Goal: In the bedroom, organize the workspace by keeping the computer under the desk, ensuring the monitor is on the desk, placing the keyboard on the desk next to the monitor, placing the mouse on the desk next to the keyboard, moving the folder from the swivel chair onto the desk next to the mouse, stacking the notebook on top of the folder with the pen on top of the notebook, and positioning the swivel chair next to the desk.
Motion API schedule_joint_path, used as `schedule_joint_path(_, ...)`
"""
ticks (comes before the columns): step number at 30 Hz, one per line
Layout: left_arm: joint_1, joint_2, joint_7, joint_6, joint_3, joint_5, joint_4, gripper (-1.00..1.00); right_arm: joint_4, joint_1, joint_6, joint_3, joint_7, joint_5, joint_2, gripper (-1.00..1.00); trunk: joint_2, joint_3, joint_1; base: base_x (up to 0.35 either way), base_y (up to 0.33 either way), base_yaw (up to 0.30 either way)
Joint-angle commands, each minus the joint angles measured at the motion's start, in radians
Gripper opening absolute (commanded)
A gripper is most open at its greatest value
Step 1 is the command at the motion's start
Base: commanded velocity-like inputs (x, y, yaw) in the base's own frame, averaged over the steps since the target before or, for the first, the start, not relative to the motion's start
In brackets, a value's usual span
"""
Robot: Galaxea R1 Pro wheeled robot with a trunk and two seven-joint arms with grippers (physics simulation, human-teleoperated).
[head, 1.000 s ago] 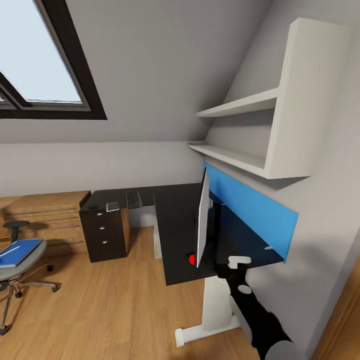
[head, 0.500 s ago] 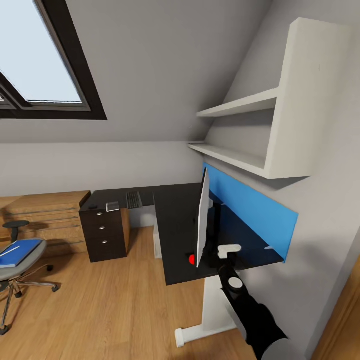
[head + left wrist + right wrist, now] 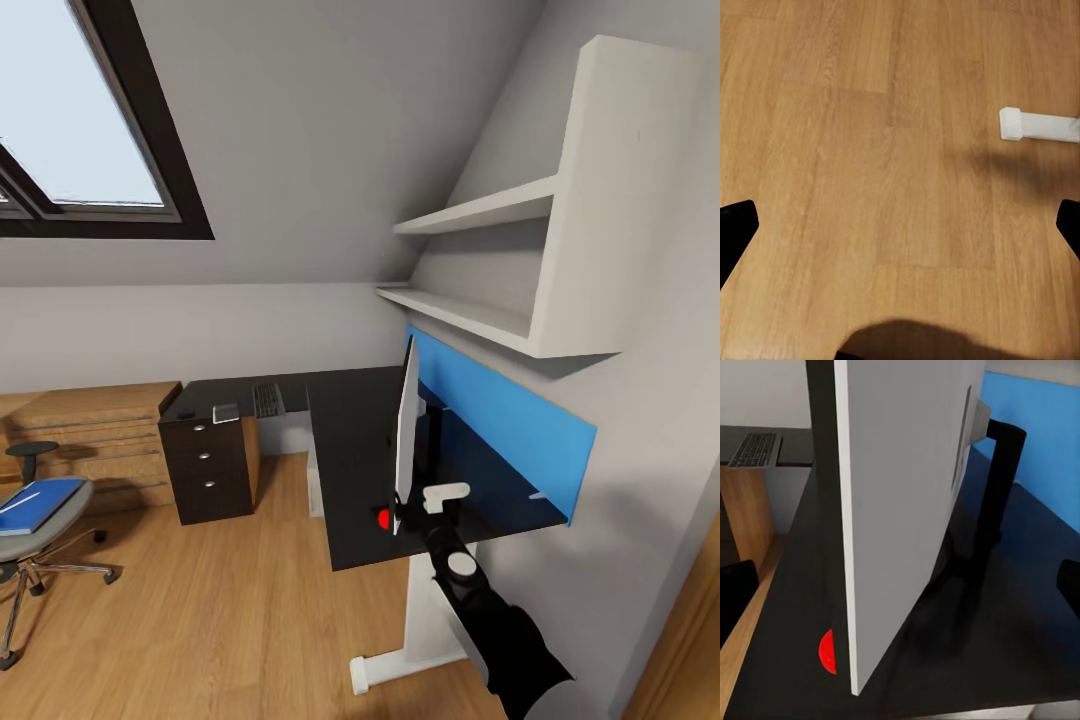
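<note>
At lower centre of the head view, the right pincer [image 3: 436, 497], fingers spread, is nearing the monitor [image 3: 404, 436]; a nudge risks toppling it off the desk [image 3: 345, 450]

Attic home office, sloped ceiling, skylight [image 3: 85, 120], black desk [image 3: 350, 450], wall shelves [image 3: 500, 260], wood floor [image 3: 220, 620]

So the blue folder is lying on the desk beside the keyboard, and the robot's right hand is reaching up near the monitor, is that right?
Not quite. The folder lies on the seat of the swivel chair, away from the desk; the head view shows it. The keyboard is on the desk, and the right gripper is indeed by the monitor.
</note>
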Motion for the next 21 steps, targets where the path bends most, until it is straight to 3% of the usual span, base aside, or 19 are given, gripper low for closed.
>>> schedule_joint_path(1,-0.001,0.001,0.002,-0.004,-0.008,0.009,0.000,1.00,-0.001,0.000,0.003,0.004,-0.007,-0.010,-0.001,1.00,-0.002,-0.002,0.000,0.000,0.000,0.000)
schedule_joint_path(15,-0.001,0.001,0.002,-0.004,-0.008,0.009,0.000,1.00,-0.001,0.013,-0.004,0.005,-0.007,-0.012,-0.001,1.00,-0.002,-0.002,0.000,0.000,0.000,0.000)
schedule_joint_path(21,-0.001,0.001,0.002,-0.006,-0.007,0.010,0.000,1.00,0.000,0.021,-0.049,0.004,-0.009,-0.011,0.000,1.00,-0.002,-0.002,0.000,0.051,0.027,0.000)
